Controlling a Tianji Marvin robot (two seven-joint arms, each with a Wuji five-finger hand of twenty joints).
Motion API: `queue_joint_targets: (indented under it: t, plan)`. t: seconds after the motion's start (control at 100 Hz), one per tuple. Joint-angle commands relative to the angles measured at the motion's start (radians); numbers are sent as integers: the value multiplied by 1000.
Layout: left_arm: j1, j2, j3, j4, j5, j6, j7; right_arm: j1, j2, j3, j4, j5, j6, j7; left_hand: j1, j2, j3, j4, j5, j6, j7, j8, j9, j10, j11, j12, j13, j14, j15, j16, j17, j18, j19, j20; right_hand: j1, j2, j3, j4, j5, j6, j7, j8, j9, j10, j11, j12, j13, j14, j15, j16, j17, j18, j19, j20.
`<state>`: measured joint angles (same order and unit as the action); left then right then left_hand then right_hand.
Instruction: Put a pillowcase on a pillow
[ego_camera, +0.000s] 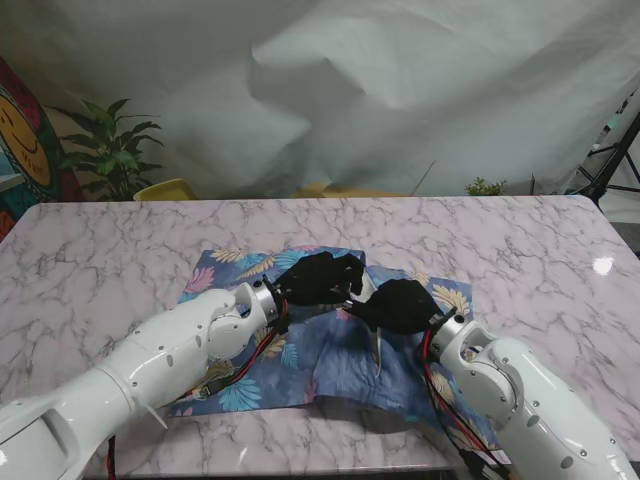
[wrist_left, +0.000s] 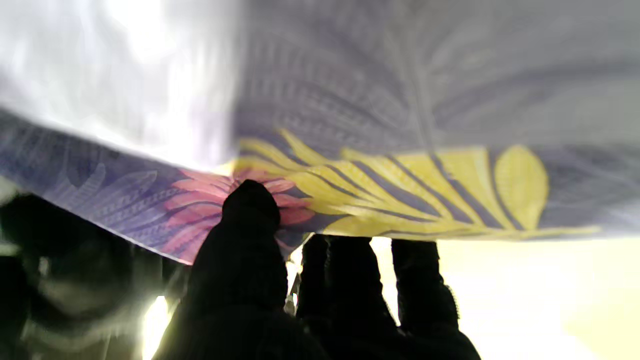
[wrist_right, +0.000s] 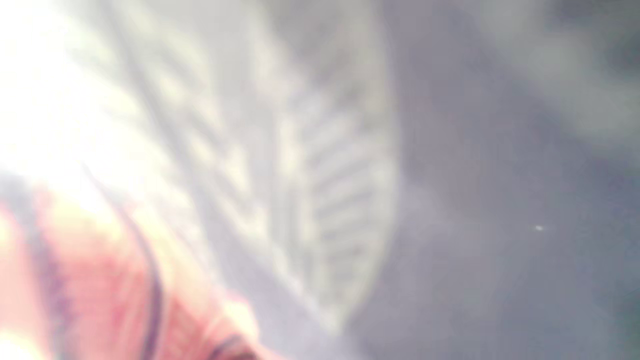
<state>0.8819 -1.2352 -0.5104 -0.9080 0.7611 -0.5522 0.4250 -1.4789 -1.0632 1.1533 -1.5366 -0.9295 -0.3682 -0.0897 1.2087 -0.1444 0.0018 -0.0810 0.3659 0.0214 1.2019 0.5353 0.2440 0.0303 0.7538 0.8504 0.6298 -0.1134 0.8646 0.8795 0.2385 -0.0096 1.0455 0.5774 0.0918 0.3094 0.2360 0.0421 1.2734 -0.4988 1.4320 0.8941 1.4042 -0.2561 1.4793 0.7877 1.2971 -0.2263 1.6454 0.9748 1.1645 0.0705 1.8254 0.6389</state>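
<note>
Pillowcase of blue cotton-like cloth printed with yellow and pink leaves (ego_camera: 330, 350) lies spread on a white marble-patterned table (ego_camera: 120, 240), and both black five-fingered hands meet over its middle. Left hand (ego_camera: 320, 278) is raised over the cloth's far half, and in its wrist view the black fingers (wrist_left: 250, 220) are pinched on an edge of the printed fabric at a pink flower, so this hand is closed on the pillowcase. Right hand (ego_camera: 403, 305) sits just beside the left one, nearer to me, held up above the table at the lifted cloth. Its wrist view shows only blurred fabric held close to the lens, and whether its fingers are clamped or loose cannot be told.

Judging from this, the left hand is lifting one layer at the opening so the right hand can work inside; that is a reading, not something plainly shown.

Around the hands the fabric is rumpled and slightly raised, with a fold running nearer to me from the right hand. Away from them it lies flatter, its corners spread toward the table's near edge. No separate pillow can be made out; it may lie under or within the cloth.

Beyond the table's far edge hang a white draped backdrop (ego_camera: 400, 90) and a green potted plant (ego_camera: 110, 150).
</note>
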Motion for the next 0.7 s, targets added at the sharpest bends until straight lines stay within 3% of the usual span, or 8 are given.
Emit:
queue_joint_targets:
  t: [0.0,0.08,0.19,0.26,0.32,0.36,0.51,0.69]
  plan:
    - [-4,-10,-11,-5,-5,-8,24,5,3,0,9,3,29,28,82,27,61,-14,-43,16,37,44,34,11,-31,-32,18,14,-58,-42,6,-18,-27,-32,18,-9,-27,-26,42,-2,-48,-57,47,77,-46,-38,32,-108,13,-48,4,26,28,-41]
    - [6,-19,-34,-8,-1,-16,70,16,4,-4,18,14,51,50,82,21,85,-18,-45,32,37,72,58,6,-71,-77,16,32,-122,-81,4,-28,-42,-60,29,-14,-36,-37,35,-1,-118,-111,48,76,-121,-76,32,-95,-51,-90,-8,38,-37,-84]
    - [11,-27,-40,-13,-2,-26,93,36,0,-20,46,34,57,45,82,17,100,-24,-49,41,36,97,93,3,-104,-125,17,64,-202,-133,2,-37,-58,-88,46,-23,-48,-48,-65,20,-261,-195,51,92,-363,-192,33,-25,-252,-210,-69,74,-205,-185]
    - [11,-39,-35,5,-19,-51,92,45,-4,-32,64,40,50,18,82,14,109,-25,-48,49,32,103,106,6,-118,-142,23,66,-244,-169,0,-41,-72,-101,55,-29,-56,-52,-244,49,-336,-218,-8,114,-589,-280,32,51,-492,-332,-208,72,-316,-208]
    - [8,-45,-25,21,-30,-70,86,47,-10,-40,75,57,36,-9,82,12,108,-24,-43,50,30,97,112,11,-141,-178,19,77,-271,-192,-1,-40,-85,-111,65,-38,-61,-56,-378,83,-390,-259,-144,130,-698,-289,25,97,-755,-437,-350,84,-421,-200]
    - [3,-48,-16,32,-30,-77,87,43,-14,-41,76,69,27,-24,82,14,107,-25,-44,51,30,96,110,14,-145,-188,19,77,-275,-197,-1,-40,-86,-112,77,-39,-74,-58,-459,108,-412,-317,-256,147,-764,-300,-36,114,-934,-440,-460,88,-509,-162]
    - [4,-50,-15,41,-50,-92,64,-3,-25,-22,27,61,57,-90,82,19,105,-25,-50,53,30,97,100,20,-149,-211,9,83,-287,-211,-12,-32,-100,-120,96,-53,-80,-62,-573,149,-473,-394,-499,187,-856,-379,-255,169,-1229,-508,-690,88,-653,-180]
    - [18,-34,-44,8,-56,-70,35,-113,-21,33,-155,-39,284,-67,82,34,88,-23,-60,56,27,97,87,25,-150,-243,-7,91,-297,-238,-23,-21,-114,-127,117,-132,-62,-67,-730,240,-584,-451,-713,265,-902,-429,-473,242,-1381,-636,-853,98,-721,-243]
